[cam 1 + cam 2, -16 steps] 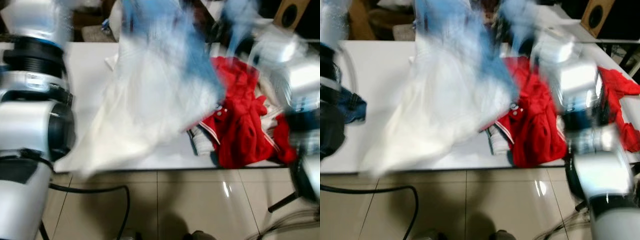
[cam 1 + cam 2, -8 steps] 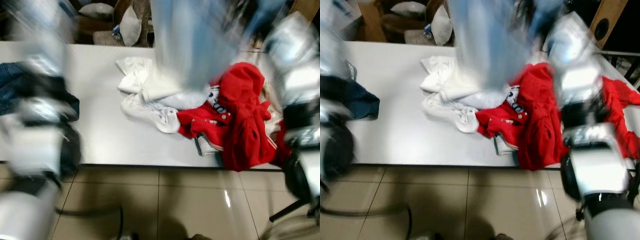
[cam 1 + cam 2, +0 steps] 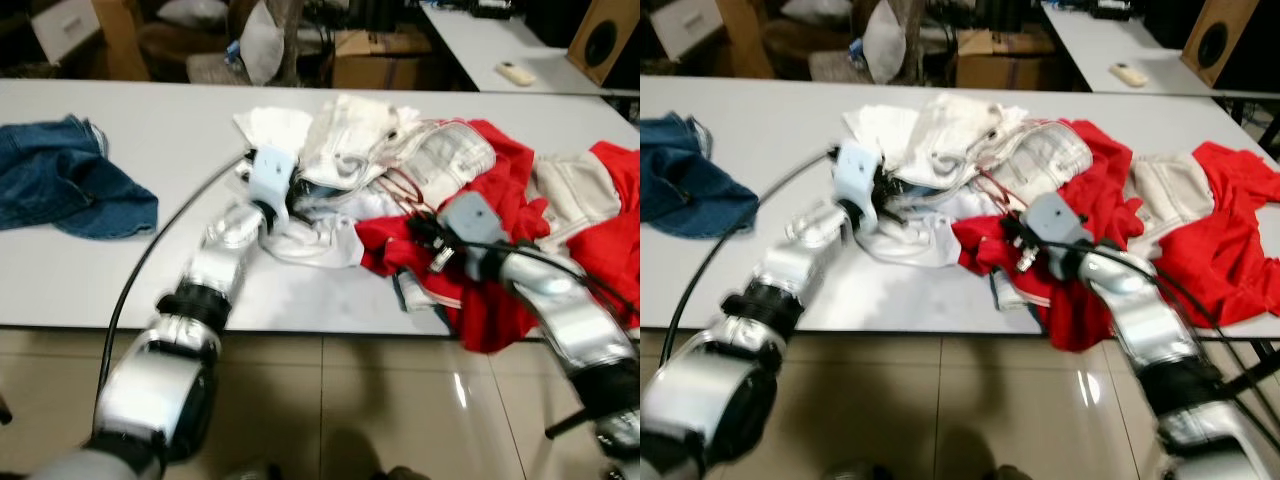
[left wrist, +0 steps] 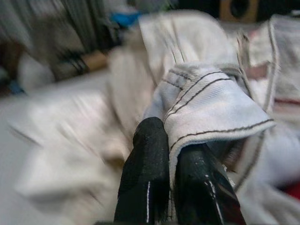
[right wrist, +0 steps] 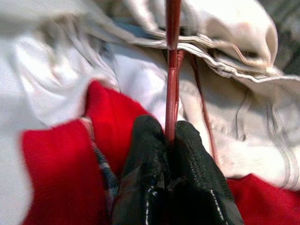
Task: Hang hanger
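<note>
Reaching over the white table (image 3: 150, 140), both arms are working in the heap of clothes. The left gripper (image 4: 171, 164) is pinching a fold of white stitched cloth (image 4: 211, 112) between its two black fingers, pressed close on the fabric, at the near edge of the white garments (image 3: 350, 150). The right gripper (image 5: 171, 140) is clamping a thin red hanger (image 5: 172, 70), its fingers squeezed together on the rod, which is running up across the white clothing and over a pale fold. That gripper is sitting over the red garment (image 3: 480, 290), just beside the white pile. A pair of jeans (image 3: 60, 185) is lying well apart at the table's left end.
</note>
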